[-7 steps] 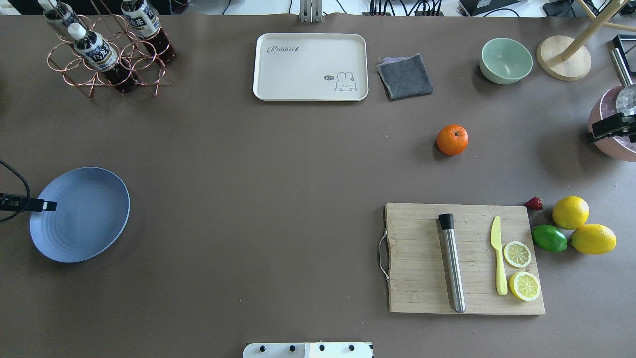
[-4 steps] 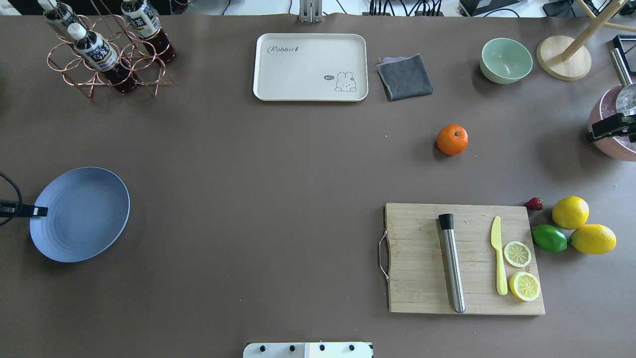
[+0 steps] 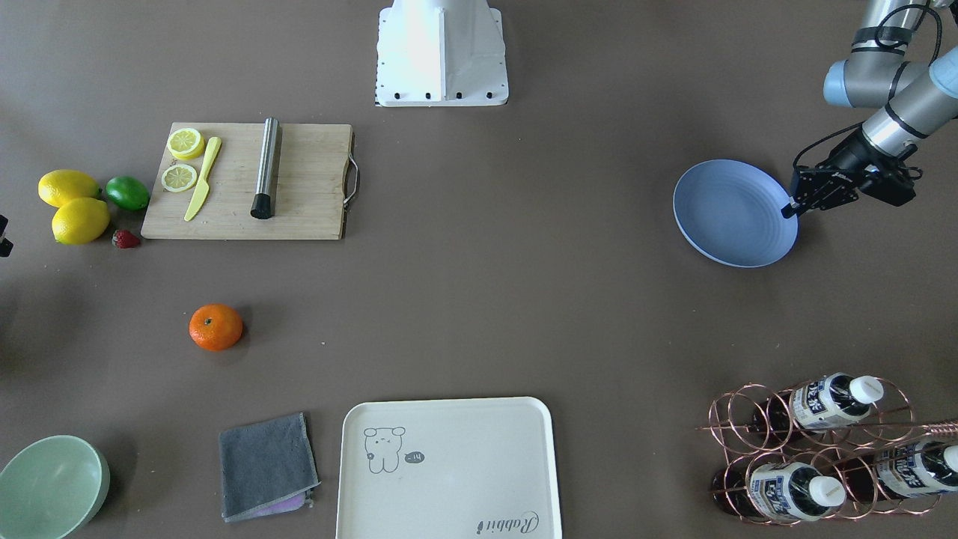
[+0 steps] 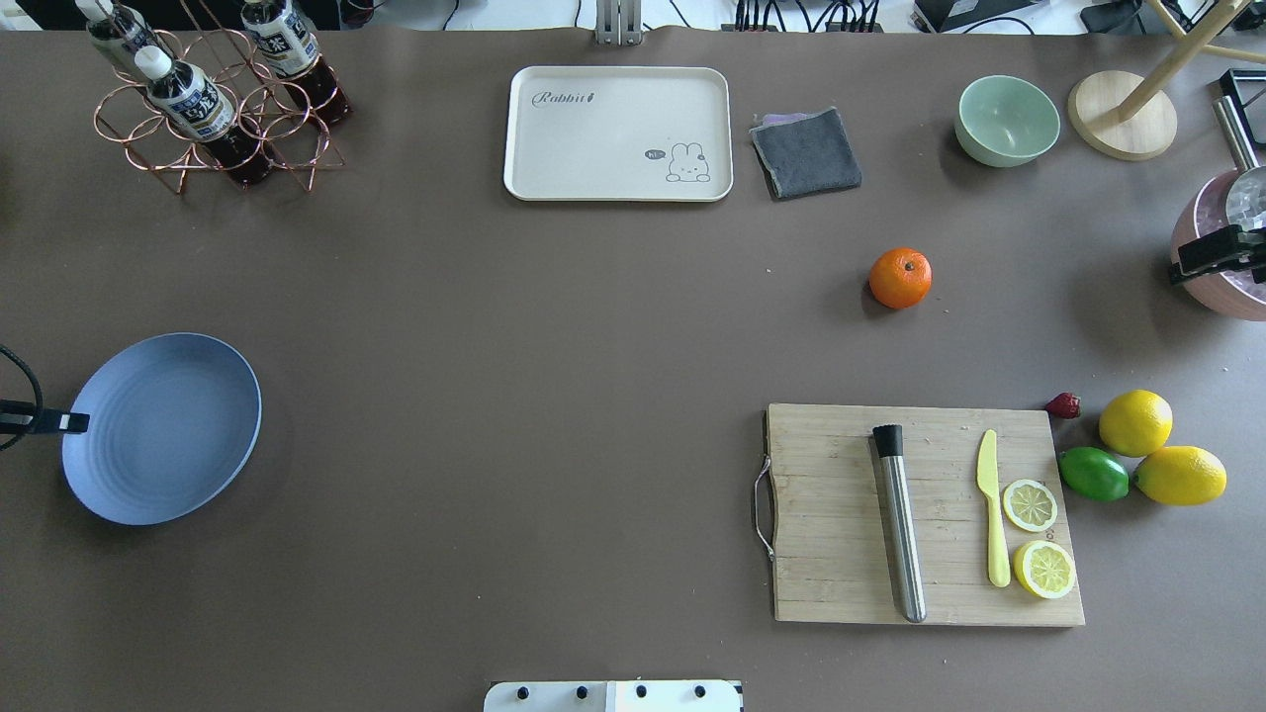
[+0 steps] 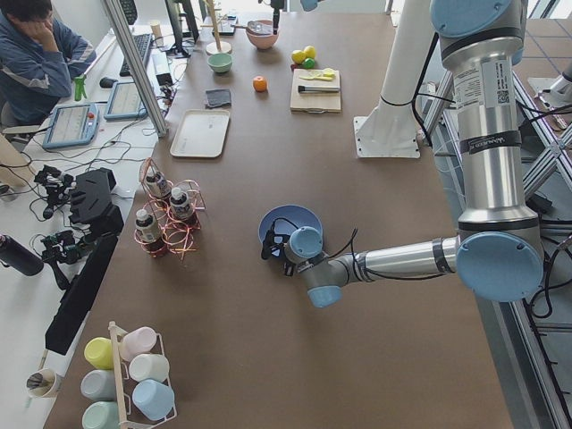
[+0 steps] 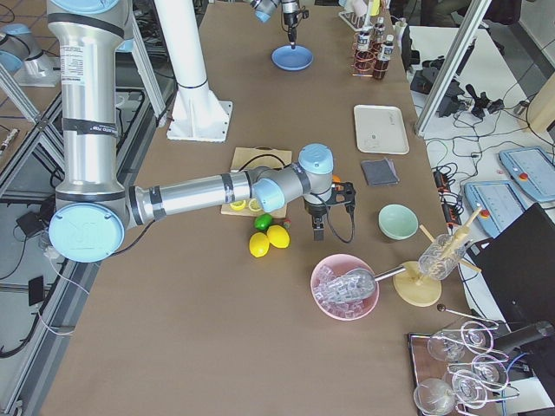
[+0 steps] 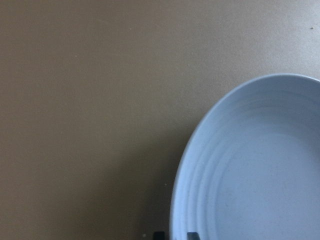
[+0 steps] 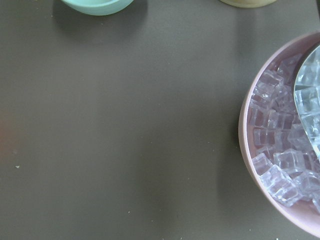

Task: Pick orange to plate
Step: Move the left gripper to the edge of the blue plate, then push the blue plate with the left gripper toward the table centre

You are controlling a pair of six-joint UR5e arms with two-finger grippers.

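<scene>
Overhead exterior — orange point(image 4: 900, 278) well apart from right hand point(image 4: 1179, 269).

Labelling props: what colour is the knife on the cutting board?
Pale yellow; the knife shows best in the overhead exterior view.

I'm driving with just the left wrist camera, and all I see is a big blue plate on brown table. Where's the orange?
Observer: The orange sits by itself on the table, far across from the plate, on the robot's right side.
Operator: Is anything holding it?
Observer: No. The right gripper hangs above the table beside a pink bowl of ice, apart from the orange.
Operator: Where's my gripper, then?
Observer: The left gripper is at the plate's rim, on the edge farthest from the orange.
</scene>
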